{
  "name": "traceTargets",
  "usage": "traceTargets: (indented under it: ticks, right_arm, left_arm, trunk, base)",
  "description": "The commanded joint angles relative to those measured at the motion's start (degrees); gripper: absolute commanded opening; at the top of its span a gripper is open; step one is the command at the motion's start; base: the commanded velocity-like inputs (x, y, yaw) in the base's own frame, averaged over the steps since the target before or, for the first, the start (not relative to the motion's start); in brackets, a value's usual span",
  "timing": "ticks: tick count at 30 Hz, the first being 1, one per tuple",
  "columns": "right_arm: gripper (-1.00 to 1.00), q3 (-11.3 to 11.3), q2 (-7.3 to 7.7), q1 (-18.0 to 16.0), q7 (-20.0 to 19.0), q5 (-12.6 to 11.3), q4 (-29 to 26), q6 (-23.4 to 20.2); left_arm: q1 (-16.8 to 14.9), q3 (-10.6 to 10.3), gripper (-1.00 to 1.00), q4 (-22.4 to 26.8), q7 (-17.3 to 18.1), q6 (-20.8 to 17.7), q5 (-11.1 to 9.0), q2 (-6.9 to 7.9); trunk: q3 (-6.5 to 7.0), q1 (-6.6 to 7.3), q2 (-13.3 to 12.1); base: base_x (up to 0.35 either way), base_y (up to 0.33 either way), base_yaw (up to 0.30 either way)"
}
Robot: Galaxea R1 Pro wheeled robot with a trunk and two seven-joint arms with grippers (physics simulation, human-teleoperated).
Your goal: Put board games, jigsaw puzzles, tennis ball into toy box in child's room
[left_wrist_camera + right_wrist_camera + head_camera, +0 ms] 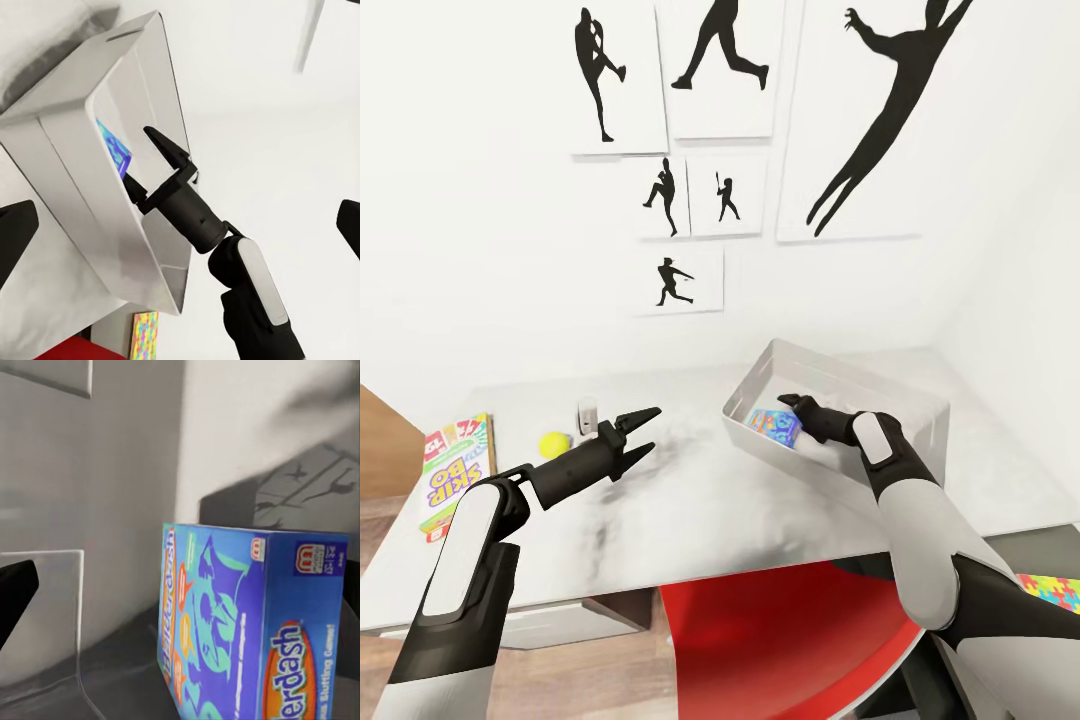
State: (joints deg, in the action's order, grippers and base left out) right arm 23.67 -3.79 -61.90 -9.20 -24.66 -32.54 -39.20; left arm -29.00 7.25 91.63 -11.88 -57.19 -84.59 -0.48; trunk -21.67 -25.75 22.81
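Observation:
The light grey toy box [880, 395] sits on the grey table [690, 510] at the right. My right gripper [792, 405] reaches inside it and is open. A blue board game [773, 425] stands on edge just in front of it. In the right wrist view this blue box [247, 622] stands apart from the one finger [15, 592] that shows. My left gripper [650, 430] hovers open over the middle of the table. The tennis ball [554, 443] and the SKIP BO board game [455, 470] lie at the table's left. One jigsaw puzzle [1052, 592] shows at the lower right.
A small white object [588, 412] stands beside the ball. A red chair [790, 640] is pushed under the table's front edge. The white wall with black athlete silhouettes [700, 120] rises right behind the table. Wood floor [380, 450] shows at the left.

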Motion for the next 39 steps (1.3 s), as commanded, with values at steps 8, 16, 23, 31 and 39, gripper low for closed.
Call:
traceTargets:
  ticks: [8,16,23,31,39]
  right_arm:
    - [1.0,0.44,-0.08,-0.06,-0.25,0.23,-0.06,-0.36]
    - [1.0,0.49,-0.08,-0.06,-0.22,0.25,-0.06,-0.36]
    - [1.0,0.47,0.0,-0.06,-0.19,0.32,-0.17,-0.29]
    - [1.0,0.43,0.5,-0.04,0.02,0.47,-0.53,0.81]
    - [1.0,0.35,0.9,0.02,0.22,0.53,-0.82,2.61]
  left_arm:
    - [-0.07,0.09,1.0,0.04,-0.6,-0.29,-0.64,0.0]
    - [-0.03,0.11,1.0,0.04,-0.6,-0.29,-0.66,0.03]
    - [-0.03,0.12,1.0,0.04,-0.6,-0.29,-0.66,0.07]
    - [-0.02,0.13,1.0,0.04,-0.6,-0.29,-0.66,0.11]
    - [-0.01,0.13,1.0,0.04,-0.6,-0.29,-0.66,0.16]
  trunk:
    - [-0.1,-0.03,0.1]
    - [-0.1,-0.03,0.1]
    - [-0.1,-0.03,0.1]
    - [-0.1,-0.03,0.1]
    - [-0.1,-0.03,0.1]
  base:
    - [0.0,0.0,0.0]
    - [0.0,0.0,0.0]
    - [0.0,0.0,0.0]
    - [0.0,0.0,0.0]
    - [0.0,0.0,0.0]
